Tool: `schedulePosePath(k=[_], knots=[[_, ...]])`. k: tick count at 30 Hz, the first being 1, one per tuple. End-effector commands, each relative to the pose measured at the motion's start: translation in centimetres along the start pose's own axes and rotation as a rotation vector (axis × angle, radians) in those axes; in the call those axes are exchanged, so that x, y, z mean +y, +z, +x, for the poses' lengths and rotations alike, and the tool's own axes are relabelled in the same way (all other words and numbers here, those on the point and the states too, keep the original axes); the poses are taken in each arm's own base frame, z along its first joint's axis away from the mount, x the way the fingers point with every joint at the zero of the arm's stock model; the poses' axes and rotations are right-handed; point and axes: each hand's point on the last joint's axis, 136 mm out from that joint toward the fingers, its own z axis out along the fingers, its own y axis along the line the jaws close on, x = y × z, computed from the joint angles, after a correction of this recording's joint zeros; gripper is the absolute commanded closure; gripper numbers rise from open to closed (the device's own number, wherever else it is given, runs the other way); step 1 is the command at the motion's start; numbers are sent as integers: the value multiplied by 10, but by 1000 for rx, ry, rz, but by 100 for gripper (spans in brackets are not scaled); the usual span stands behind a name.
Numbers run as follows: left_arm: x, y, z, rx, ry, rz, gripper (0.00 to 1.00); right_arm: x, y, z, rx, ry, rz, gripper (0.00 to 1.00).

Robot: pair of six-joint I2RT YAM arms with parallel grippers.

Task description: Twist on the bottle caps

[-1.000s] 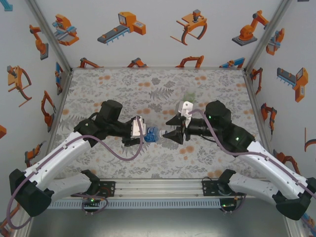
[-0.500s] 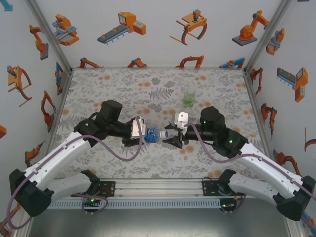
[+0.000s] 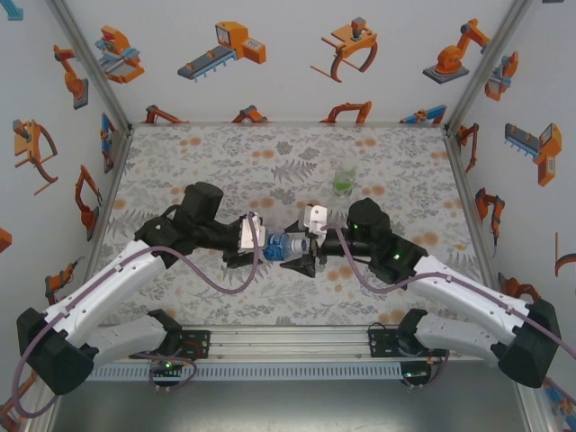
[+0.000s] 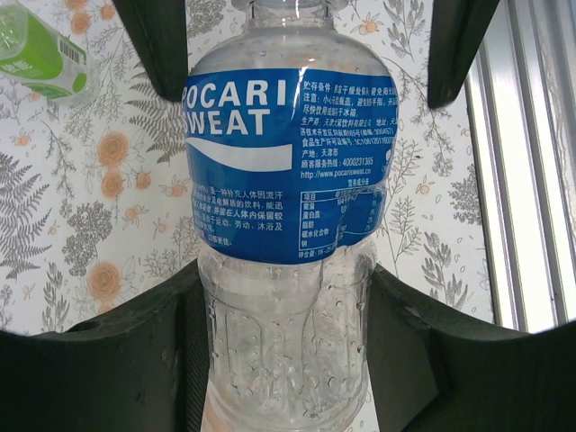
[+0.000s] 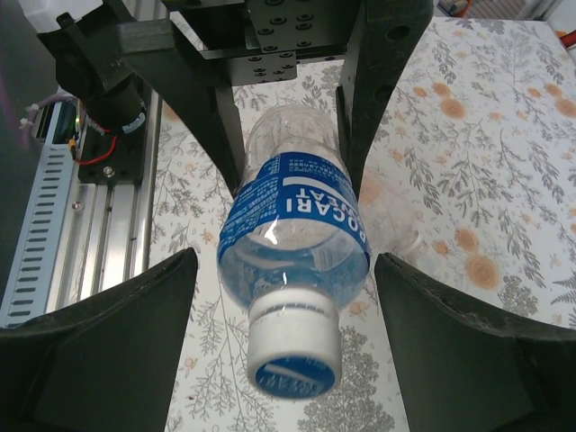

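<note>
A clear bottle with a blue label (image 4: 288,171) is held level above the table, and my left gripper (image 4: 288,351) is shut on its ribbed lower body. The bottle (image 3: 284,245) hangs between the two arms in the top view. A white cap with a blue top (image 5: 294,346) sits on its neck. My right gripper (image 5: 286,261) is open, its fingers (image 5: 135,333) standing on either side of the cap and shoulder with gaps, touching nothing. My left gripper (image 3: 261,243) and right gripper (image 3: 301,255) face each other.
A greenish bottle (image 3: 344,178) stands behind the right arm, also at the left wrist view's top left (image 4: 36,49). A plain clear bottle (image 5: 391,220) lies on the floral table (image 3: 225,162) under the held one. The metal rail (image 3: 288,346) runs along the near edge.
My right arm has moved left toward the held bottle and its jaws have widened, now straddling the cap. The left arm and the bottle have stayed put.
</note>
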Motion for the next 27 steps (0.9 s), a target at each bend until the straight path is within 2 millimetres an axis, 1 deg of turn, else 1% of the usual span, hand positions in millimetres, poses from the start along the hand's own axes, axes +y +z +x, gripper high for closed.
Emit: schedulePosePath(k=[1,5,8,10,14,15,16,17,18,19,21,24,25,27], knots=[[-2,-8,-17,-54,48,10,100,0,7,-12,-66,-14,-12,28],[-3,-8,-18,-56,48,11,100,-4,12,-5,-46,-3,-8,30],[-3,-8,-18,-56,48,10,100,-4,14,-3,-37,3,-11,34],[-3,-8,-18,-57,47,13,100,-4,14,-3,-36,5,-8,40],[-2,-8,-17,-53,48,6,100,-5,12,-7,-42,5,-5,57],[-1,-8,-17,-50,45,4,96,-5,12,-8,-44,4,-4,60],[-1,-8,-17,-50,47,1,85,-5,11,-9,-47,4,-3,64],[-1,-7,-16,-50,44,1,73,-5,10,-11,-51,2,-2,67],[-1,-7,-17,-51,44,1,63,-5,10,-13,-55,0,-1,69],[0,-7,-16,-51,42,0,55,-5,9,-14,-58,-1,0,71],[0,-6,-16,-52,39,0,47,-4,8,-18,-71,-6,-1,74],[-1,-5,-16,-55,36,3,35,-2,5,-27,-108,-16,-9,75],[-1,-5,-16,-56,32,6,22,-2,4,-29,-121,-18,-8,75],[-2,-5,-17,-62,29,15,21,-2,3,-35,-142,-27,-6,75]])
